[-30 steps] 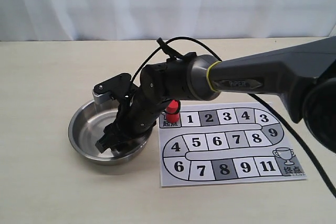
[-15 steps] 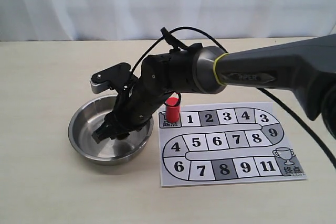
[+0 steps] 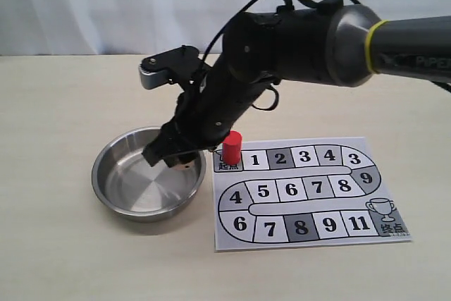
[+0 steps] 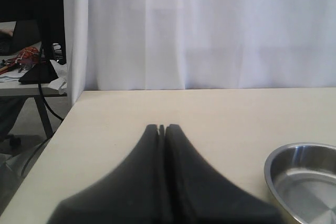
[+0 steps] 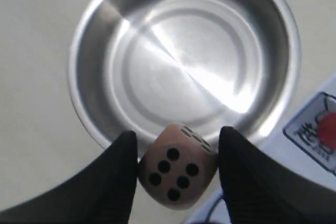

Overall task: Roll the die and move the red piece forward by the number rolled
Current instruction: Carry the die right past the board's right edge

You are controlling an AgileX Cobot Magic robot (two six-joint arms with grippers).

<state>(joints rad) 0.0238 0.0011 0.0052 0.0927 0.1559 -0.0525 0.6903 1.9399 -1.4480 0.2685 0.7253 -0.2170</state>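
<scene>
Die (image 5: 177, 174) sat clamped between the two dark fingers of my right gripper (image 5: 177, 148), its six-pip face turned up toward my wrist camera. I held it in the air above the steel bowl (image 3: 99, 174), over the part of the rim that faced the game board (image 3: 232, 242), so it touched neither the bowl nor the table (image 3: 56, 103). The bowl's shiny floor lay bare below it. My right arm reached across from the right and bent down over the gap between bowl and board. The red piece (image 3: 232, 146) stood upright on the start square at the board's corner nearest the bowl, just beside square 1 and close to my right fingers, though apart from them. My left gripper (image 4: 161, 129) had its fingers pressed flat together with nothing between them; it hung high over the table, near the table's edge, with a stretch of the bowl's rim in its view.
</scene>
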